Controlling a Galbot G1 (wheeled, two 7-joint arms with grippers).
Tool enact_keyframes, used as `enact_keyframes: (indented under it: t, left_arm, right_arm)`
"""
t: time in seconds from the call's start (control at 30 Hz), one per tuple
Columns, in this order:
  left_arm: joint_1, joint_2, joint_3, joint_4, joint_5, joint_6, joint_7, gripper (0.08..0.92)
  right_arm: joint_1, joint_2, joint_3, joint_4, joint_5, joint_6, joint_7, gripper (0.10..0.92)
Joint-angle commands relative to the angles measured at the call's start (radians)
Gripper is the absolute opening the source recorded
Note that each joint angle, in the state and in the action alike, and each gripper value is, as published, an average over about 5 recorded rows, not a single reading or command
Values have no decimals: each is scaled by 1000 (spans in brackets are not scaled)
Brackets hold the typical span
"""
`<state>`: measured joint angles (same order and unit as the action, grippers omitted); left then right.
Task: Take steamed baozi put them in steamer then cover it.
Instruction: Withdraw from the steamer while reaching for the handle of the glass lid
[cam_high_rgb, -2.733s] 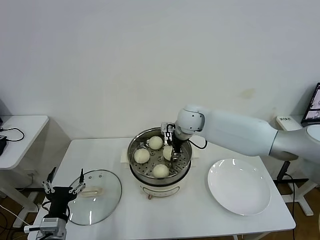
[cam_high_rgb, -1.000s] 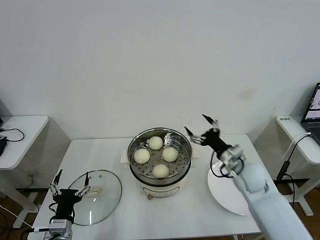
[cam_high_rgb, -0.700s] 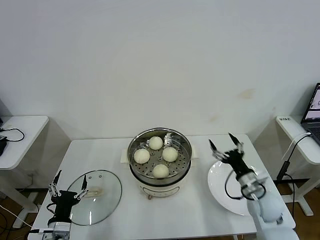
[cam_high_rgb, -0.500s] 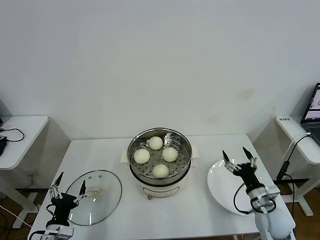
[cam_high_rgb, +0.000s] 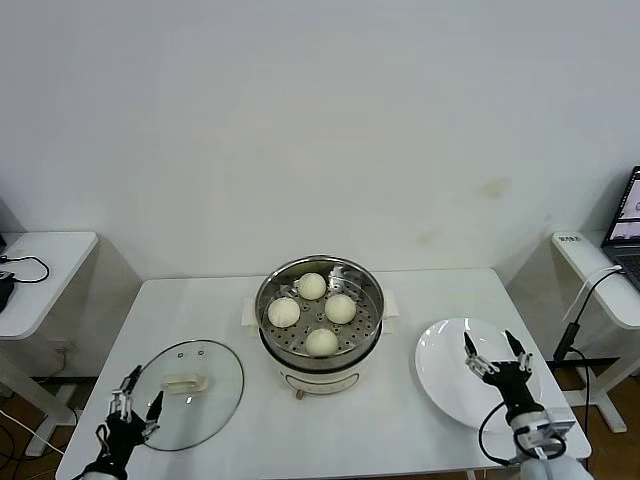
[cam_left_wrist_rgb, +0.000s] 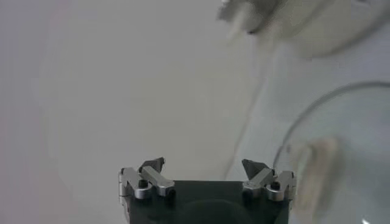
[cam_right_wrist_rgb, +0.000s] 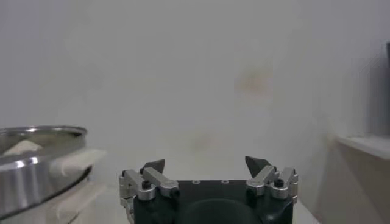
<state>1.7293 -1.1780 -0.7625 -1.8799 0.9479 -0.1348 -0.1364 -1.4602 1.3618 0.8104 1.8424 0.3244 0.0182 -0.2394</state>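
Observation:
Four white baozi (cam_high_rgb: 321, 341) lie in the shiny steel steamer (cam_high_rgb: 268, 322) on its white base at the table's middle. The steamer's rim also shows in the right wrist view (cam_right_wrist_rgb: 36, 161). The clear glass cover (cam_high_rgb: 215, 400) with its cream handle (cam_high_rgb: 183, 381) lies flat on the table at the front left; it also shows in the left wrist view (cam_left_wrist_rgb: 341, 152). My left gripper (cam_high_rgb: 133, 398) is open and empty, hovering at the cover's front-left edge. My right gripper (cam_high_rgb: 494, 354) is open and empty over the white plate.
A flat white plate (cam_high_rgb: 450, 385) lies right of the steamer. A small side table (cam_high_rgb: 40, 265) with a cable stands at the far left. A laptop edge (cam_high_rgb: 626, 222) shows at the far right.
My right arm left the steamer and swung right over the plate. My left gripper sank down toward the table's front-left corner. All four baozi stay in the steamer.

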Motion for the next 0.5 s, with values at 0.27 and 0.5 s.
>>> enact_keyframes:
  t: [0.27,0.5]
  left_arm:
    - [-149,13,125,127,177,10,27,823]
    - [-226,29,138,212,161,21,37,823]
  right_arm:
    - [-79,33,27,29,-18,-18,-12,823]
    - [-95,39,29,37,-26,-27,-15,823]
